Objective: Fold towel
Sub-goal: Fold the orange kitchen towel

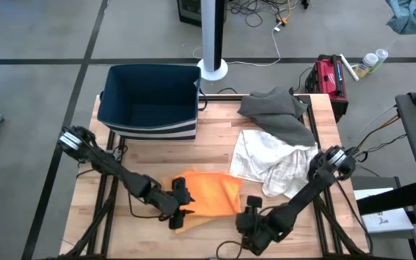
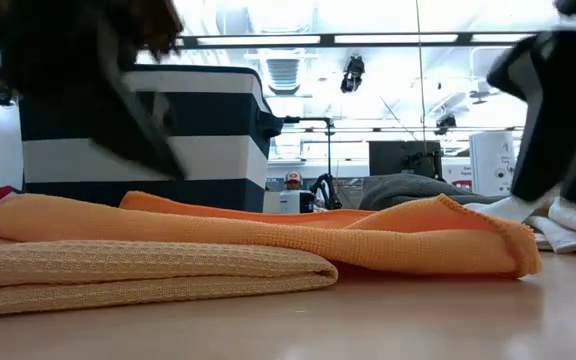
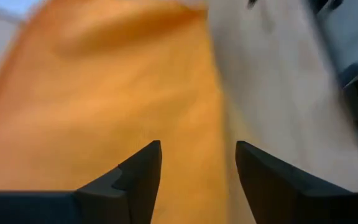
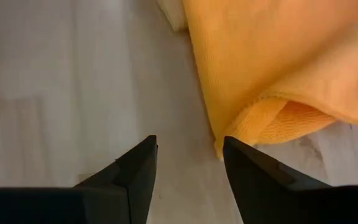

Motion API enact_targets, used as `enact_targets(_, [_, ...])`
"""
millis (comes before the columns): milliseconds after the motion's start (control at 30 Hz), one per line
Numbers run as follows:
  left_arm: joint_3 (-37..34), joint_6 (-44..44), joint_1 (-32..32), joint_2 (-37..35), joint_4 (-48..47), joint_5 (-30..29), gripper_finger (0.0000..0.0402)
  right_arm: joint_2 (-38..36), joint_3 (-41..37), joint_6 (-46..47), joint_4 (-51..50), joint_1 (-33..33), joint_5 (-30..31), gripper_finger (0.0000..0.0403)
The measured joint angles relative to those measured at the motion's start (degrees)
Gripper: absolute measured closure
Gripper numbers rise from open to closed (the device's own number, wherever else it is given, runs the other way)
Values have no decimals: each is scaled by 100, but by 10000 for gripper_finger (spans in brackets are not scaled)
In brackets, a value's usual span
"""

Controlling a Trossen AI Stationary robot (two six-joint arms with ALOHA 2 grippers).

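The orange towel (image 1: 208, 193) lies folded on the wooden table near its front edge; in the low view its upper layer is rumpled and gapes open at the right end. My left gripper (image 1: 183, 208) stands open at the towel's left end, its fingers over the towel's edge (image 3: 197, 168). My right gripper (image 1: 250, 208) stands open just off the towel's near right corner (image 4: 247, 124), with bare table between its fingers (image 4: 190, 155).
A dark blue bin with white stripes (image 1: 150, 101) stands at the far left. A grey cloth (image 1: 276, 112) and a white checked cloth (image 1: 273, 162) lie in a heap to the right of the towel. Bare wood shows left of the towel.
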Motion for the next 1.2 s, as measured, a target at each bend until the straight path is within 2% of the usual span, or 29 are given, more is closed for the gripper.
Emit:
enact_targets(133, [-6, -145, -24, 469, -112, 5, 231, 397, 41, 106, -202, 45, 428, 231])
enact_targets(300, [16, -403, -69, 831, -200, -61, 250, 561, 114, 507, -351, 8, 622, 236])
enact_targets(400, [0, -406, -102, 937, -209, -118, 255, 525, 116, 791, -637, 8, 608, 240])
enact_targets(567, [-4, -403, -120, 942, -238, -116, 251, 149, 114, 1254, -1244, 37, 167, 252])
enact_targets(667, [-6, -392, -123, 944, -237, -112, 244, -73, 126, 942, -891, 50, 298, 262])
enact_targets(767, [-9, -377, -124, 948, -236, -158, 239, -112, 124, 82, -49, 30, 897, 280])
enact_targets(833, [-8, -374, -124, 948, -236, -194, 238, -41, 103, -572, 579, -69, 1091, 296])
enact_targets(900, [-2, -313, -128, 948, -244, -194, 238, 96, 89, -968, 907, -194, 1031, 317])
enact_targets(967, [-2, -293, -144, 948, -249, -208, 241, 285, 79, -1036, 740, -335, 850, 342])
enact_targets(1100, [-2, -282, -169, 951, -274, -201, 243, 422, 65, -618, -195, -471, 280, 392])
enact_targets(1200, [-4, -276, -196, 951, -301, -207, 239, 390, 65, -458, -685, -401, -148, 396])
